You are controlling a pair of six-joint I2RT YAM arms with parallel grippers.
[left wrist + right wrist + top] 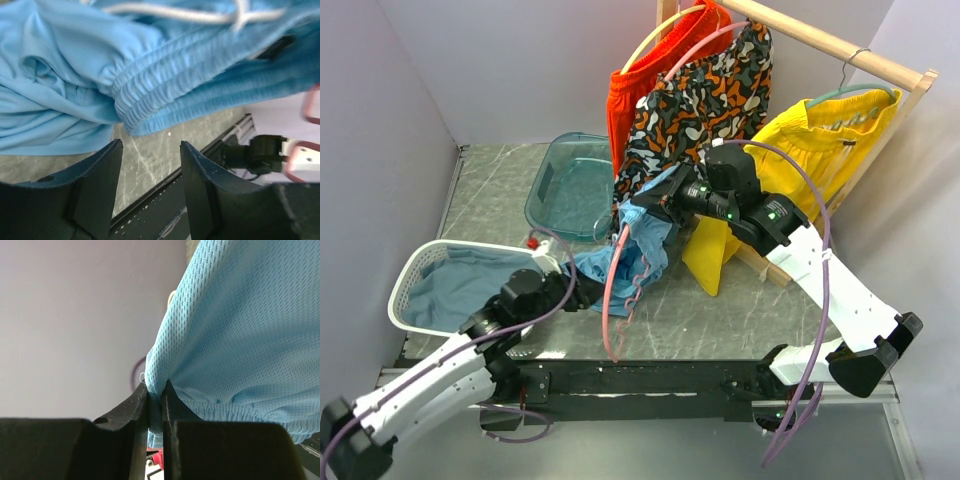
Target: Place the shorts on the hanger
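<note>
The light sky-blue shorts [642, 248] hang bunched above the table's middle, lifted at one upper edge by my right gripper [667, 204]. In the right wrist view that gripper [156, 389] is shut on a fold of their mesh fabric [235, 325]. The pink hanger [605, 305] curves down along the shorts' left side to the table's front edge. My left gripper [586, 292] sits low at the shorts' lower left. Seen from the left wrist, it [150, 145] is open with only table between its fingers, just below the gathered waistband [165, 90]. Pink hanger loops [304, 105] show at the right edge.
A teal tub [552, 172] stands at the back left. A white mesh basket [412, 272] with a duller blue cloth is at the left. On the wooden rack [840, 48] hang orange, patterned [705, 90] and yellow shorts [820, 140].
</note>
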